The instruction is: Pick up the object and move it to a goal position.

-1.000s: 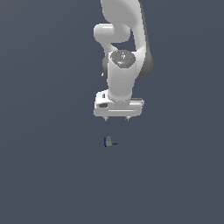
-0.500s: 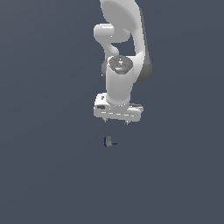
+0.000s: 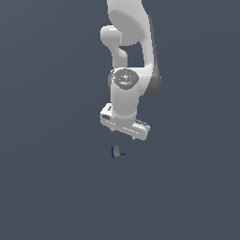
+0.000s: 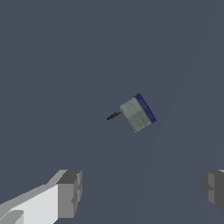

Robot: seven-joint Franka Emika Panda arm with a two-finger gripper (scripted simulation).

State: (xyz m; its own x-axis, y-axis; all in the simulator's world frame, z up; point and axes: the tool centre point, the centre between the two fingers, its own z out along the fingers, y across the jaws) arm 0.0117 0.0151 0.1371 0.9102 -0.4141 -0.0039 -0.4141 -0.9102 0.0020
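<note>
The object is a tiny greyish block with a dark blue edge and a thin dark line sticking out of it. It lies on the dark grey floor just below my gripper in the exterior view. In the wrist view the block lies apart from the fingers, beyond the gap between them. The gripper is open and empty, with one grey fingertip and the other set wide apart. It hangs above the block and does not touch it.
The white arm rises above the gripper. A plain dark grey floor fills both views.
The hand has turned about its vertical axis and now sits tilted in the exterior view, a little lower. The block has not moved.
</note>
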